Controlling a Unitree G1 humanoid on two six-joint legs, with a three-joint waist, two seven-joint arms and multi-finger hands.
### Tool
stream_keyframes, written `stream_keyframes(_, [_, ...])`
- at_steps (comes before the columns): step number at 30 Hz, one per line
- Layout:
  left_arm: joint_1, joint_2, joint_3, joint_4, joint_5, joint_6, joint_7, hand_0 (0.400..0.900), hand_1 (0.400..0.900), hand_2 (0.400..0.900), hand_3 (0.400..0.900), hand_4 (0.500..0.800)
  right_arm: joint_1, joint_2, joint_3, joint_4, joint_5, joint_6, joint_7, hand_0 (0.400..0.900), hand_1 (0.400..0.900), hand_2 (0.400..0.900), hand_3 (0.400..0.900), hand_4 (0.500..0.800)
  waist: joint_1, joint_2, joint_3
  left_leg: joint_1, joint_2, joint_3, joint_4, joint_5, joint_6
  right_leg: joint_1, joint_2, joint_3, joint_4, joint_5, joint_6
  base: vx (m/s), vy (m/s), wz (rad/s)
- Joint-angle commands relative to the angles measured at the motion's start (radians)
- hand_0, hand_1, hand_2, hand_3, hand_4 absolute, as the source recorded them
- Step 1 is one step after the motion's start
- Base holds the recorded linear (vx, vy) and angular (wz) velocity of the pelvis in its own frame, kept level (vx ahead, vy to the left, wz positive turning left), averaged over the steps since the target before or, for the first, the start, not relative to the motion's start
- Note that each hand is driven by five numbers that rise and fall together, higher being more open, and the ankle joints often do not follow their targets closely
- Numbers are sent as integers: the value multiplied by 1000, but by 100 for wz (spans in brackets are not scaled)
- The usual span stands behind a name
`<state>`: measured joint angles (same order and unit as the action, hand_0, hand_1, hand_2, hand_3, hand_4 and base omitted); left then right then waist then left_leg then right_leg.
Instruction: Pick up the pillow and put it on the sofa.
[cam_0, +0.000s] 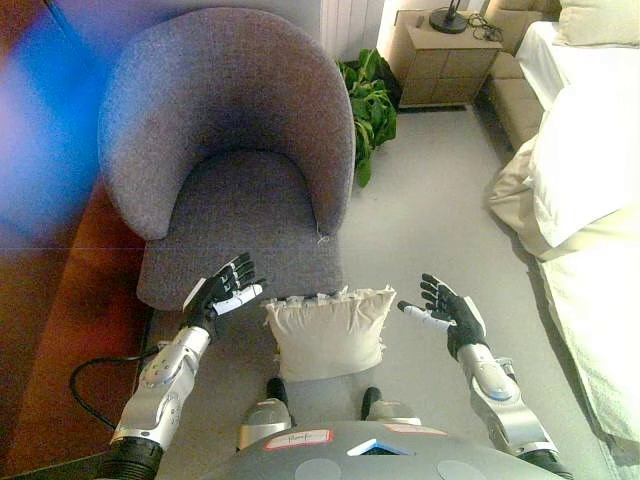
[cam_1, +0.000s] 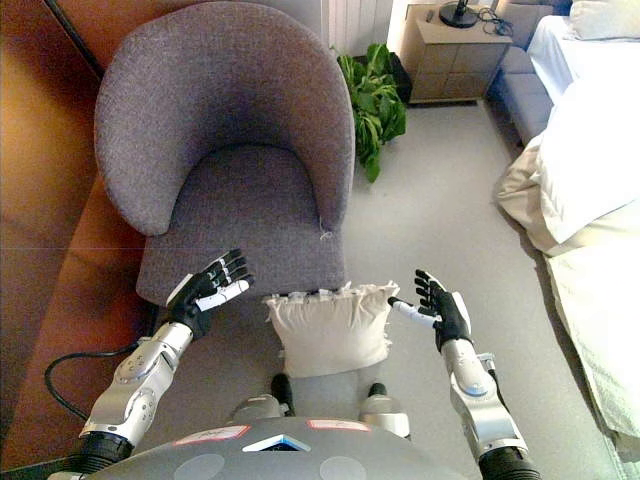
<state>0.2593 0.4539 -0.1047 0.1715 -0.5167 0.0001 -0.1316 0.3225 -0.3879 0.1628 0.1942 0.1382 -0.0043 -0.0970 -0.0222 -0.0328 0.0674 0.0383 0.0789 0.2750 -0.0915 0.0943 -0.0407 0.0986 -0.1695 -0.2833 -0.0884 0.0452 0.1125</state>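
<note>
A cream pillow (cam_0: 330, 333) with a fringed edge lies on the grey floor just in front of the sofa. The sofa is a grey round-backed armchair (cam_0: 235, 150) with an empty seat. My left hand (cam_0: 222, 292) is open, held to the left of the pillow, close to its upper left corner and over the seat's front edge. My right hand (cam_0: 445, 312) is open, held to the right of the pillow with a small gap. Neither hand touches the pillow. It also shows in the right eye view (cam_1: 330, 328).
A green potted plant (cam_0: 368, 105) stands right of the armchair. A wooden nightstand (cam_0: 450, 60) is at the back. A bed with white bedding (cam_0: 590, 170) fills the right side. A brown wooden surface (cam_1: 50, 300) lies to the left.
</note>
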Motion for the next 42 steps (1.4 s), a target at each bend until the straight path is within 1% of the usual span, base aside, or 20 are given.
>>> stream_keyframes(1, [-68,44,64,-69,-1,-71,-16,900,900,900,900,800,-78,-78,-22,-123,-103,-57,-27,900,900,900,900,800,9,2,-1,63,59,-9,4,-74,-34,1,-30,-27,27,5,57,0,0,0])
stream_keyframes(2, [-67,49,70,-75,-4,-66,-19,900,900,900,900,800,-77,-97,-19,-133,-189,-32,-25,900,900,900,900,800,10,1,-3,64,59,-9,4,-76,-35,0,-31,-26,29,4,59,0,0,0])
stream_keyframes(3, [-67,52,72,-76,-1,-67,-24,900,900,900,900,800,-80,-116,-15,-130,-264,-30,-32,900,900,900,900,800,13,0,-1,63,59,-10,4,-77,-35,-1,-33,-27,30,4,60,28,-9,4])
stream_keyframes(7, [-84,70,66,-82,3,-63,-37,900,900,900,900,800,-114,-178,7,-125,-459,9,-36,900,900,900,900,800,23,-3,6,60,59,-18,5,-77,-35,-6,-35,-28,39,2,61,17,-16,5])
stream_keyframes(8, [-89,74,63,-85,5,-62,-43,900,900,900,900,800,-128,-191,17,-120,-507,29,-30,900,900,900,900,800,27,-4,9,57,60,-19,8,-77,-36,-8,-37,-29,42,1,61,10,-17,4])
stream_keyframes(10, [-96,80,61,-92,9,-55,-49,900,900,900,900,800,-145,-205,27,-115,-525,41,-28,900,900,900,900,800,31,-4,14,56,61,-22,9,-77,-36,-9,-37,-30,45,0,61,8,-14,4])
stream_keyframes(12, [-111,91,48,-99,14,-51,-54,900,900,900,900,800,-179,-228,49,-98,-593,71,-17,900,900,900,900,800,40,-6,23,51,62,-29,12,-76,-37,-13,-39,-31,50,0,62,16,-21,7])
stream_keyframes(14, [-129,102,36,-109,18,-43,-57,900,900,900,900,800,-208,-250,64,-80,-622,80,-21,900,900,900,900,800,47,-7,29,42,62,-36,14,-75,-38,-19,-41,-32,52,0,63,8,-23,9])
stream_keyframes(18, [-174,118,6,-109,15,-53,-67,900,900,900,900,800,-277,-275,99,-34,-655,87,-32,900,900,900,900,800,61,-4,52,5,65,-52,26,-70,-38,-55,-46,-28,74,-5,63,-44,-36,10])
stream_keyframes(22, [-242,143,-24,-114,12,-97,-80,900,900,900,900,800,-367,-293,142,31,-671,90,-65,900,900,900,900,800,77,2,111,-95,75,-84,100,-75,-36,-148,-52,-16,154,-30,50,-162,-55,15])
stream_keyframes(25, [-295,167,-51,-131,-2,-146,-76,900,900,900,900,800,-442,-310,171,78,-665,90,-101,900,900,900,900,800,86,3,180,-191,82,-120,193,-84,-38,-222,-61,-12,228,-48,37,-186,-87,15])
stream_keyframes(27, [-320,184,-65,-152,-14,-187,-62,900,900,900,900,800,-484,-329,182,95,-658,80,-120,900,900,900,900,800,90,7,233,-270,91,-144,266,-92,-43,-286,-75,-8,291,-62,28,-165,-68,10])
stream_keyframes(29, [-337,195,-74,-163,-27,-220,-56,900,900,900,900,800,-511,-344,188,102,-659,80,-129,900,900,900,900,800,93,8,264,-335,94,-159,330,-104,-45,-342,-89,-4,348,-77,19,-132,-48,10])
stream_keyframes(31, [-350,198,-82,-171,-29,-245,-53,900,900,900,900,800,-534,-355,194,114,-663,83,-136,900,900,900,900,800,98,11,289,-393,93,-174,393,-123,-43,-396,-103,-1,415,-100,9,-117,-39,14])
stream_keyframes(32, [-364,203,-92,-177,-31,-270,-50,900,900,900,900,800,-552,-365,197,122,-662,85,-144,900,900,900,900,800,103,13,307,-440,89,-187,442,-141,-39,-440,-116,-1,467,-119,1,-115,-44,17])
stream_keyframes(34, [-383,204,-101,-175,-20,-297,-36,900,900,900,900,800,-582,-376,197,137,-657,92,-154,900,900,900,900,800,109,16,324,-494,82,-201,495,-161,-33,-495,-131,2,537,-142,-5,-115,-47,20])
stream_keyframes(36, [-413,205,-114,-167,-21,-316,-26,900,900,900,900,800,-622,-379,203,158,-655,111,-172,900,900,900,900,800,114,22,341,-547,74,-208,555,-185,-28,-554,-149,4,626,-176,-12,-92,-32,21])
stream_keyframes(40, [-441,199,-127,-161,-18,-331,-27,900,900,900,900,800,-679,-384,191,179,-670,141,-217,900,900,900,900,800,117,39,372,-651,65,-206,666,-233,-21,-671,-174,15,792,-237,-26,-86,-28,19])
stream_keyframes(41, [-443,200,-130,-159,-14,-334,-24,900,900,900,900,800,-690,-388,191,180,-677,149,-223,900,900,900,900,800,117,43,379,-664,66,-211,702,-270,-26,-688,-176,27,838,-272,-19,-20,-40,12])
stream_keyframes(42, [-446,200,-132,-157,-11,-340,-23,900,900,900,900,800,-701,-391,191,181,-680,157,-223,900,900,900,900,800,117,48,383,-687,66,-211,726,-279,-24,-716,-179,32,875,-284,-23,-29,-42,14])
